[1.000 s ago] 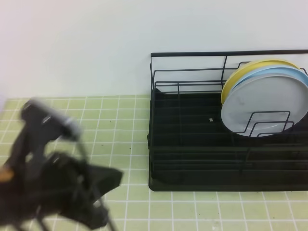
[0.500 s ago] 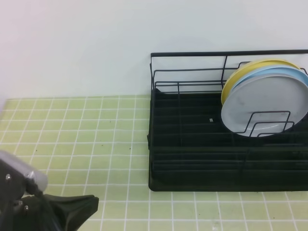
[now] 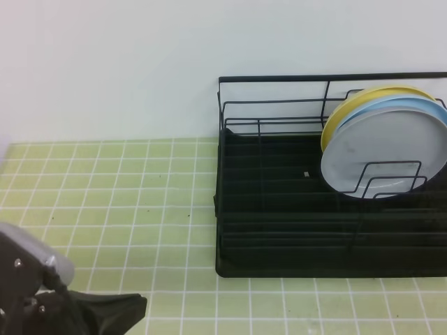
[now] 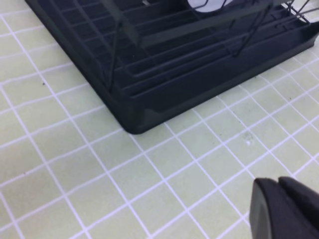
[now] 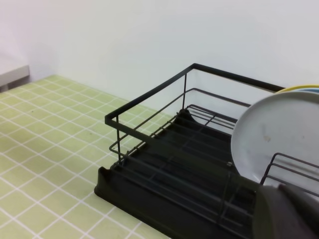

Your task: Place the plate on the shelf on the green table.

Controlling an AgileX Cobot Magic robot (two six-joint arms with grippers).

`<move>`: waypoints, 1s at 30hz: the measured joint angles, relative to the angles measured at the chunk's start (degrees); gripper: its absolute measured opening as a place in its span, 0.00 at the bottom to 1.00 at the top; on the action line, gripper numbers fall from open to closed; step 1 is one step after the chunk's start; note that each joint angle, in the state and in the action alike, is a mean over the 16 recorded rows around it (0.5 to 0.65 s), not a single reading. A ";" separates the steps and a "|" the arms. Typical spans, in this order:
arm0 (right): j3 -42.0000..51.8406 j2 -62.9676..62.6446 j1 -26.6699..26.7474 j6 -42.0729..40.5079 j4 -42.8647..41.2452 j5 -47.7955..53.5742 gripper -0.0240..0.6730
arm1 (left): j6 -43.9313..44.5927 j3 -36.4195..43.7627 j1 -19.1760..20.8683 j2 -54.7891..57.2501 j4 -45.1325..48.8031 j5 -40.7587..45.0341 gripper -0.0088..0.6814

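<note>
Already the plate (image 3: 387, 157) leans upright in the shelf (image 3: 279, 230), propped by wire dividers; both pincers clenched, empty.

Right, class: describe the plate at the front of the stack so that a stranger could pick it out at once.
Find the black wire shelf on the green table. At its right end three plates stand on edge. The plate is the frontmost: pale grey, unlike the light blue plate and yellow plate behind.
</note>
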 joint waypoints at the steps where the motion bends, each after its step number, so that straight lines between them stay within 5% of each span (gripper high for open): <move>1: 0.00 0.00 0.00 0.00 0.00 0.01 0.04 | 0.00 0.00 0.00 0.00 0.00 0.13 0.01; 19: 0.00 0.00 0.00 0.00 0.00 0.02 0.03 | -3.82 0.51 1.67 -1.81 2.83 -10.90 0.01; 30: 0.00 0.00 0.00 0.05 0.00 0.02 0.03 | -28.03 8.50 10.64 -13.82 24.44 -16.55 0.01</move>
